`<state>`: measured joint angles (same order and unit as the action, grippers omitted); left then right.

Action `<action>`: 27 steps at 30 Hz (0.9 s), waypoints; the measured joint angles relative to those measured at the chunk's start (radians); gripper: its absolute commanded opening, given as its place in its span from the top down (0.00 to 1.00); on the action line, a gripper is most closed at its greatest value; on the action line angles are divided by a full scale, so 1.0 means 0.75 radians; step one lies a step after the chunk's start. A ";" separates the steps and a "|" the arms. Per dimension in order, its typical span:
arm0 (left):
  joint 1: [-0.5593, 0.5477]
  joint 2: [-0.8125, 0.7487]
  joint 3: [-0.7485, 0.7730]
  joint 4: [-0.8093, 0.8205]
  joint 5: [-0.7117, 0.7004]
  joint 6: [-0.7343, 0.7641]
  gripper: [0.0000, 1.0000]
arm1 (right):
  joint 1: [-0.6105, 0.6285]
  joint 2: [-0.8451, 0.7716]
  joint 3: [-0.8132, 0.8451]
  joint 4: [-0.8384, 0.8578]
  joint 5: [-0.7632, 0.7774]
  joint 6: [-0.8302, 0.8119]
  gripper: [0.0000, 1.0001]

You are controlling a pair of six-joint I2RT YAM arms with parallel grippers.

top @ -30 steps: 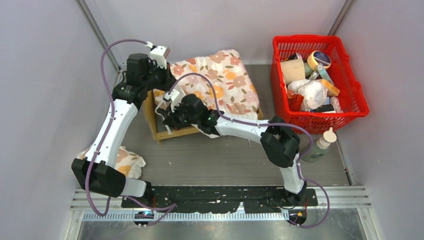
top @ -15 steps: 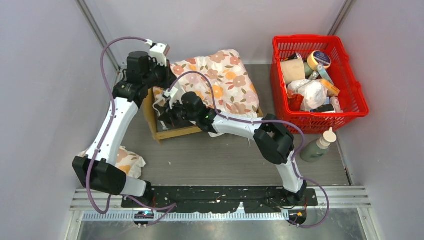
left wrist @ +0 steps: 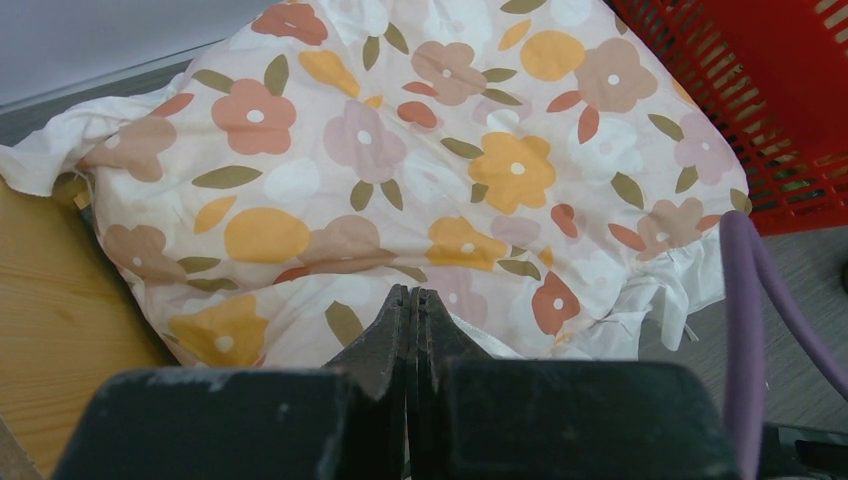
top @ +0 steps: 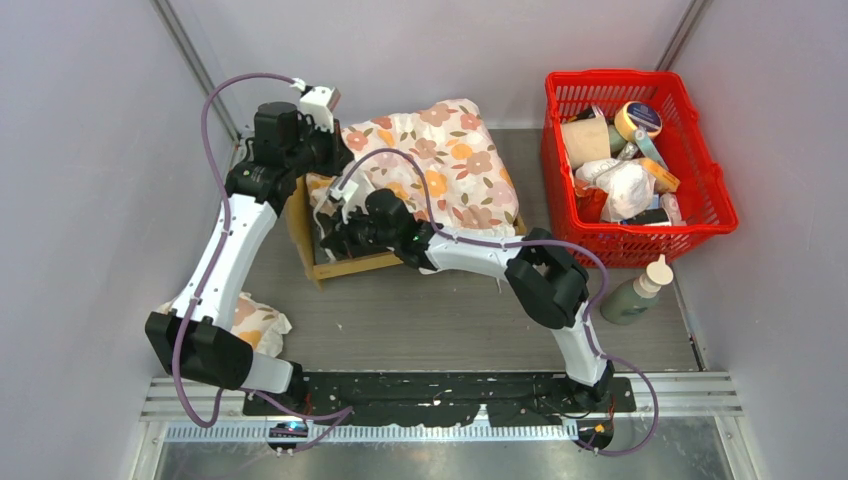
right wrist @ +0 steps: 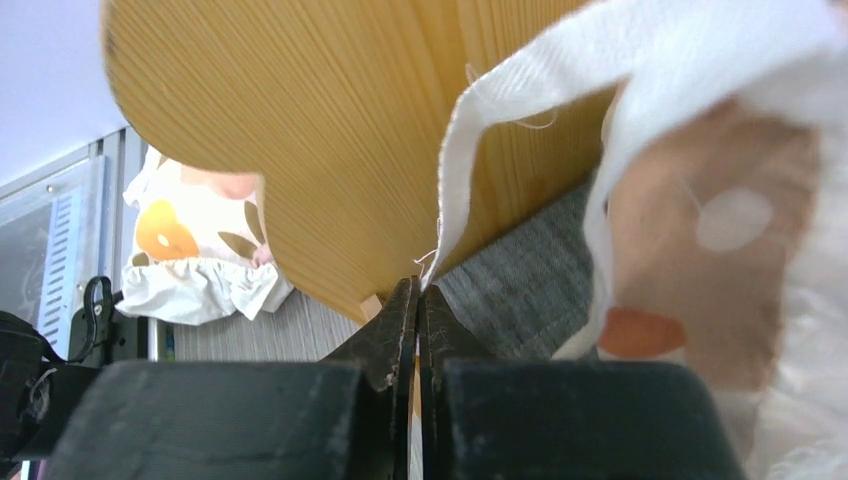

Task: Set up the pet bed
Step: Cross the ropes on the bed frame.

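Observation:
The pet bed (top: pixel 345 266) is a light-wood frame left of centre, mostly covered by the white floral cushion (top: pixel 450 170). My left gripper (top: pixel 328 158) is at the cushion's far-left corner by the headboard. In the left wrist view it (left wrist: pixel 411 292) is shut, its tips against the floral cushion (left wrist: pixel 450 170), with nothing seen between them. My right gripper (top: pixel 325 240) reaches into the bed's near-left end. There it (right wrist: pixel 417 283) is shut on the cushion's white hem (right wrist: pixel 450 170), in front of the scalloped headboard (right wrist: pixel 330 130) and above the grey sleeping surface (right wrist: pixel 520 280).
A red basket (top: pixel 650 245) full of items stands at the right. A green bottle with a white cap (top: pixel 640 290) is in front of it. A second floral cushion (top: pixel 255 320) lies by my left arm's base. Walls close in on both sides.
My right arm has pushed a little further left along the bed, its elbow shifting left with it. The cushion edge near the headboard has bunched slightly. The left arm has barely moved.

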<state>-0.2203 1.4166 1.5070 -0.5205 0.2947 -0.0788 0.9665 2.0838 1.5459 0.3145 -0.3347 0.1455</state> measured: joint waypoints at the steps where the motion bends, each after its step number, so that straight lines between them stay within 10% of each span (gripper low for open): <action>1: 0.000 0.000 0.000 -0.001 0.000 0.000 1.00 | 0.000 0.000 -0.011 0.001 -0.001 -0.001 0.95; 27: 0.000 -0.026 -0.171 0.013 -0.035 0.004 1.00 | -0.002 0.049 -0.070 -0.086 0.038 0.016 0.83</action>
<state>-0.2203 1.3972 1.3788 -0.5106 0.2684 -0.0757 0.9649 2.1208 1.4933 0.2497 -0.3061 0.1574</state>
